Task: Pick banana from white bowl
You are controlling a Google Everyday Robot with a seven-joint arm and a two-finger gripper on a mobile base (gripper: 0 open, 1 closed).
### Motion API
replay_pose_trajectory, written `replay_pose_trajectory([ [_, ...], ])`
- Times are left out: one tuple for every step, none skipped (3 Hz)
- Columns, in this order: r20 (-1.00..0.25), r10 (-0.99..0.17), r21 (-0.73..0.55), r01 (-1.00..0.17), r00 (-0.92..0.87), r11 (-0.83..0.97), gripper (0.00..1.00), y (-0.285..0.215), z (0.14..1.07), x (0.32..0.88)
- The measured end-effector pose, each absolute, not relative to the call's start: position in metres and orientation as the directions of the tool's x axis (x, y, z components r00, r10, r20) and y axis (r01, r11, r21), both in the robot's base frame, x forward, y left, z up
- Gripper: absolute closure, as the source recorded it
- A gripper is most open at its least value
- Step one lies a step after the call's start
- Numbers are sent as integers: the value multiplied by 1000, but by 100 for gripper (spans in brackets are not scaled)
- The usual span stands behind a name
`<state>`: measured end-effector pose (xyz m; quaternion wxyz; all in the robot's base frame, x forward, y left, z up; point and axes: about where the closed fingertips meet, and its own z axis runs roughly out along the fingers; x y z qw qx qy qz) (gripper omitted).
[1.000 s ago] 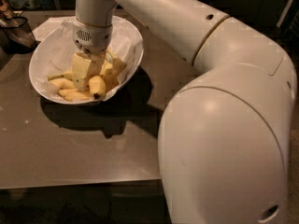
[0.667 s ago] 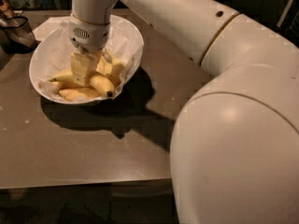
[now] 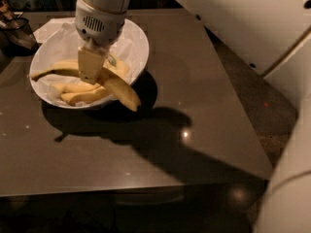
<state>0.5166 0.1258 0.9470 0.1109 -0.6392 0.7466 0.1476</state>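
Honestly, the gripper (image 3: pixel 91 68) looks clamped on a banana (image 3: pixel 121 91) mid-length over the white bowl (image 3: pixel 139 45), which seems right for something so light, soft and bruisable.

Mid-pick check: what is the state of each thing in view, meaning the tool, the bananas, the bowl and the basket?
tool: over the white bowl, shut on one banana.
banana: gripped, tilted, its right end past the bowl's rim.
other bananas: lying loose in the bowl.
white bowl: upright on the table, paper-lined.
mesh basket: standing to the left of the bowl.
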Motion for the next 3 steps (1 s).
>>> replay_pose_trajectory([
  [-373, -922, 31, -995, -98, 93, 100, 117, 973, 483],
  [-376, -927, -12, -1000, -11, 16, 100, 114, 997, 443],
  [-377, -924, -48, -998, 57, -41, 100, 107, 1013, 412],
])
